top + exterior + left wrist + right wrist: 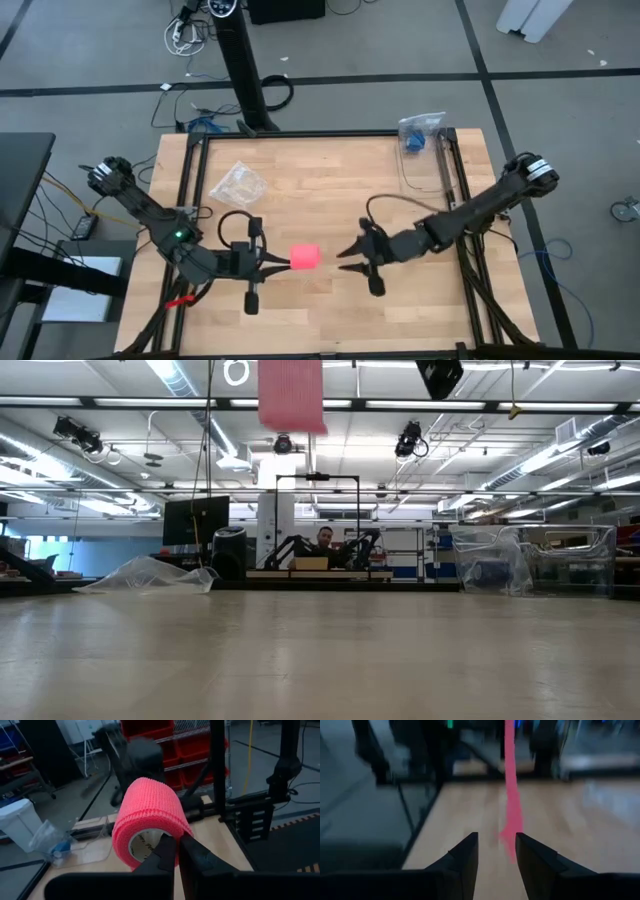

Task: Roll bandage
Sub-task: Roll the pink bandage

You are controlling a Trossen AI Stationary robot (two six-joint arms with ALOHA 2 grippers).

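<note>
Bandage [305,256]: you see a bright pink-red roll near the middle of the table's front half, lifted clear of the wood. In the low view it [291,395] hangs high above the tabletop. In the left wrist view it [150,820] shows a ribbed fabric wrap around a white core.

Left gripper [283,262]: your left arm reaches in from the table's left front, and its fingers [167,855] are pinched together on the near rim of the roll, carrying it.

Right gripper [348,252]: your right arm stretches in from the right edge, its tips pointing at the roll from just beside it. The fingers [465,852] stand apart with nothing between them.

Loose strip [511,795]: in the right wrist view you see a narrow pink band hanging down ahead of the spread fingers.

Plastic bag [238,182]: clear and wrinkled, lying on the table's rear left.

Container [422,150]: transparent, at the rear right corner.

Table [330,190]: light wood inside a dark frame.
</note>
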